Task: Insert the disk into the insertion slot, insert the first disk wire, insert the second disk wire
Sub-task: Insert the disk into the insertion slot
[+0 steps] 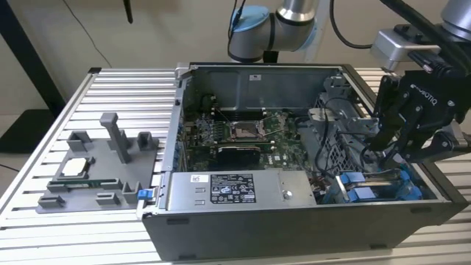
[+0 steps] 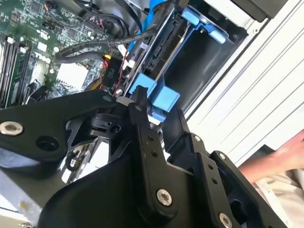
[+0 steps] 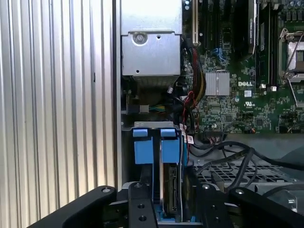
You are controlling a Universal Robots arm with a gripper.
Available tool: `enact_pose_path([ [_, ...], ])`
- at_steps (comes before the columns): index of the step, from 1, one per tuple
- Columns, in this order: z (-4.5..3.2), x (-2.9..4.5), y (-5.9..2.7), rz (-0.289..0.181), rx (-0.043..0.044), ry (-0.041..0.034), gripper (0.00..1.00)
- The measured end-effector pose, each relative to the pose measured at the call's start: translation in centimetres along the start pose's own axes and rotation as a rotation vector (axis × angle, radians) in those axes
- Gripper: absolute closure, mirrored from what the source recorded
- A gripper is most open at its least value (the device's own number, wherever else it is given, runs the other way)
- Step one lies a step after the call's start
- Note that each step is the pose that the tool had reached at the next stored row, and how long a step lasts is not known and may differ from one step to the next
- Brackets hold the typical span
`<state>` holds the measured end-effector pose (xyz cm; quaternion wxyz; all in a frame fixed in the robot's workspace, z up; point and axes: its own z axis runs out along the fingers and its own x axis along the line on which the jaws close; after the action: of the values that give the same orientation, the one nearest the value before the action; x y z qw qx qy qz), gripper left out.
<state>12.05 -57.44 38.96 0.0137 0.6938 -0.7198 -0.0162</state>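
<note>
The disk point(image 3: 171, 187) stands on edge in the insertion slot point(image 1: 362, 193) at the case's front corner, on the exterior view's right. Its blue caddy tabs point(image 3: 142, 149) stick out toward the camera. My black gripper point(image 1: 394, 163) reaches down over that corner. In both wrist views its fingers flank the disk's blue end point(image 2: 164, 100), and the gripper point(image 2: 159, 111) is open. The fingertips are above the disk, clear of the blue tabs. Loose black cables point(image 3: 223, 159) and red wires point(image 3: 191, 102) lie beside the bay.
The open computer case point(image 1: 294, 232) lies on a slatted aluminium table point(image 1: 125, 88). The silver power supply point(image 1: 235, 190) sits beside the bay, and the motherboard point(image 1: 235, 138) lies behind it. A grey fixture point(image 1: 96, 187) holds a processor chip point(image 1: 76, 165). A person's hand point(image 2: 285, 156) rests beyond the case wall.
</note>
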Motion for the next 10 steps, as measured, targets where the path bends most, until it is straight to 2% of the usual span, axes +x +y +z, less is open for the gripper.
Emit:
enact_pose_path([
  [5, -0.79, -0.24, 0.04, 0.000, -0.0001, 0.0000, 0.00],
  [10, -0.95, -1.02, 0.07, 0.000, -0.0001, 0.0001, 0.00],
])
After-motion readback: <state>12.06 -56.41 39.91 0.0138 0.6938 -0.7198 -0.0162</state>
